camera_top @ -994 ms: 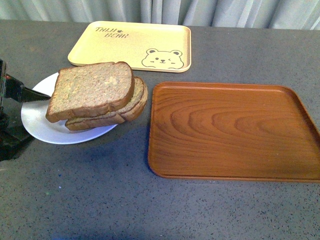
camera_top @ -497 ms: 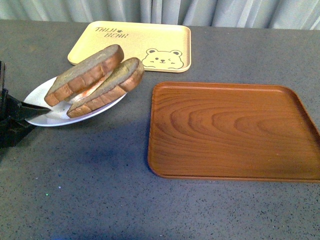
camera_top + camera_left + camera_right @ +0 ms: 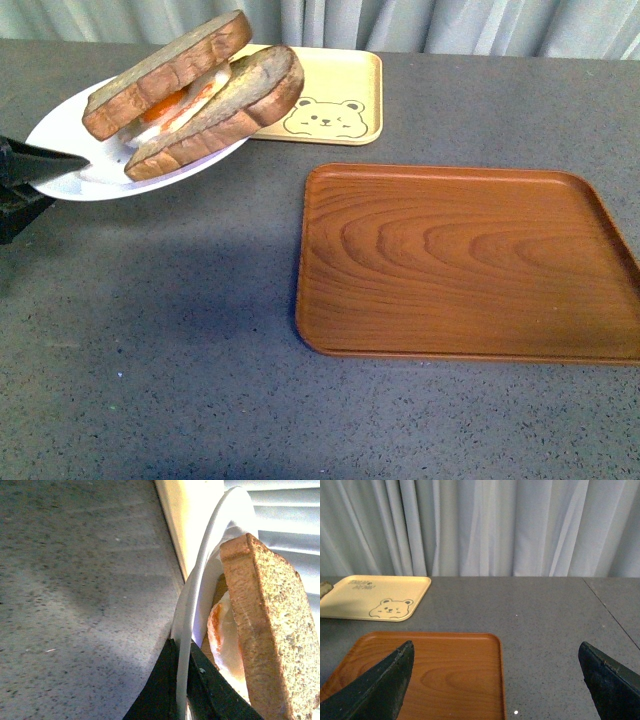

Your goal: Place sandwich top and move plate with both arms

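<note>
The white plate (image 3: 70,150) hangs tilted above the table at the far left, its right side raised. My left gripper (image 3: 45,165) is shut on its near-left rim. In the left wrist view the black fingers (image 3: 160,685) pinch the thin rim of the plate (image 3: 200,580). The sandwich top (image 3: 165,70) leans on edge over a fried egg (image 3: 175,108) and a second bread slice (image 3: 225,100). Close to the left wrist camera, the sandwich top (image 3: 270,630) fills one side. My right gripper (image 3: 502,680) is open and empty, and does not show in the front view.
A brown wooden tray (image 3: 465,260) lies at the right of the grey table, and the right gripper hovers near its edge (image 3: 445,670). A pale yellow bear-printed tray (image 3: 320,95) sits at the back, partly behind the plate. Grey curtains close off the far side.
The plate has risen off the table and tipped, carried up and back by my left gripper. The bread slices have tilted onto their edges, exposing the egg.
</note>
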Motion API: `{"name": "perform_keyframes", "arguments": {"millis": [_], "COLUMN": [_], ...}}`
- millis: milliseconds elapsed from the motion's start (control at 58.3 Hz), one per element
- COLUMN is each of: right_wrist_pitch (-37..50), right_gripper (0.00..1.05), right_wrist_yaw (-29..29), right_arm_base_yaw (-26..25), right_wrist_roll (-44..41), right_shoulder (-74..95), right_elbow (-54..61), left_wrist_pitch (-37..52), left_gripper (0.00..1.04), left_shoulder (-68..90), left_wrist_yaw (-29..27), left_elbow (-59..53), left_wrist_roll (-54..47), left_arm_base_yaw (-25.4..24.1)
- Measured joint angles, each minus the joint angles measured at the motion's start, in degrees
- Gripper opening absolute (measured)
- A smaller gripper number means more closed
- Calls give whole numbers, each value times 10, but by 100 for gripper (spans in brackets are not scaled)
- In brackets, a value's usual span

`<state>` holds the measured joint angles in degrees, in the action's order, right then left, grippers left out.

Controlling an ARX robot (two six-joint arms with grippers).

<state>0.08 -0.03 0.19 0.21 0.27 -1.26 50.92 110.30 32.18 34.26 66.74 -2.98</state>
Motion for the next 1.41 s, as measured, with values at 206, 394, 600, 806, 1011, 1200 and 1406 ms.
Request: {"name": "perform_keyframes", "arguments": {"millis": [206,394,600,806,1011,1200,1406], "right_wrist_pitch": [0,0,0,0,0,0,0], "right_gripper": [96,96,96,96,96,96,96], "right_wrist_yaw": [0,0,0,0,0,0,0], "right_arm_base_yaw": [0,0,0,0,0,0,0], "right_wrist_roll": [0,0,0,0,0,0,0], "right_shoulder": [0,0,0,0,0,0,0], "right_elbow": [0,0,0,0,0,0,0], "left_wrist_pitch": [-63,-115,-184,-227,-266,-279,-298], "left_gripper": [2,2,2,2,2,2,2], "left_shoulder": [2,47,143,217,273,315,341], "left_wrist_yaw": [-7,-18,-30,-37,-49,-52,-60], "left_elbow": [81,186,318,426,506,561,600], "left_wrist_roll": [-31,-50,-79,-100,-114,-114,-114], "left_arm_base_yaw": [34,64,90,99,104,108,111]}}
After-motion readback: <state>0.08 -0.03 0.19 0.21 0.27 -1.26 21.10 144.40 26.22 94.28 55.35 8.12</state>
